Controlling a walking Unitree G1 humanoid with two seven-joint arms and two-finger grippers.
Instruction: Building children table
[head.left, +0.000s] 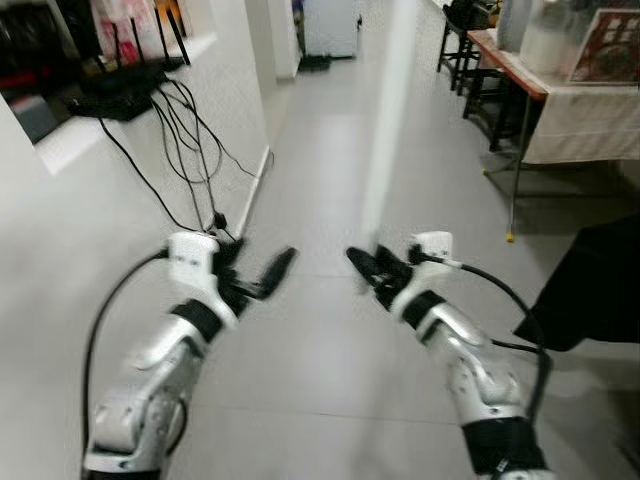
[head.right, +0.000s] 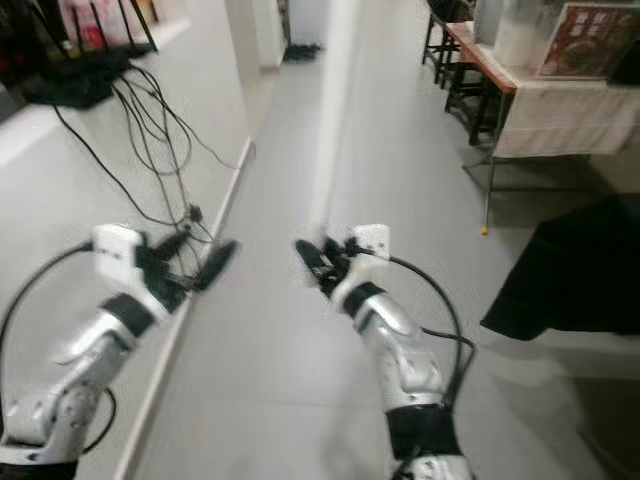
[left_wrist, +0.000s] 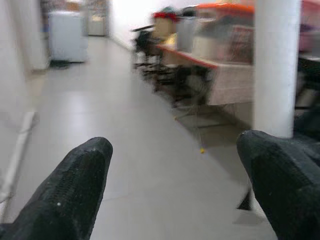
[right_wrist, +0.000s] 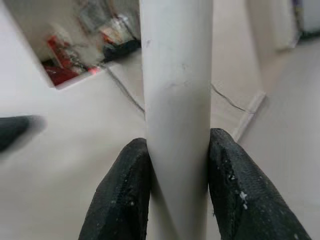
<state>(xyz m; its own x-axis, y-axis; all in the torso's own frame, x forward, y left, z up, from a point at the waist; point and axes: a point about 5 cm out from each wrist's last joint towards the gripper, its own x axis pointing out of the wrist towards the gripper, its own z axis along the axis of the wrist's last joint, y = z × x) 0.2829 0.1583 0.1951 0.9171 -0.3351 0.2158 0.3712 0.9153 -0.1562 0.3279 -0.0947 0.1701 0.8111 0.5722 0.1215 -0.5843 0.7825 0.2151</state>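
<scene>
**Two arms out in the hallway, one holding a white pole**

Two silver arms reach forward over the grey floor (head.left: 320, 330). The right gripper (head.left: 366, 268) has its jaws clenched on a white pole (head.left: 388, 120), which stands nearly upright from the gripper and runs up out of sight; in the right wrist view both black fingers (right_wrist: 125, 195) press against the pole's sides. The left gripper (head.left: 268, 272) is just beside it, apart from the pole, jaws released and spread with nothing between them.

Along the wall on the robot's left, black cables (head.left: 185, 150) hang from a shelf (head.left: 70, 140) down to the skirting. On the right lies a dark cloth shape (head.left: 595, 290). Further on, a desk (head.left: 575, 115) covered by a pale cloth stands against the right side, with dark chairs (head.left: 465, 55) beyond it. A white appliance (head.left: 330, 25) stands at the far end.
</scene>
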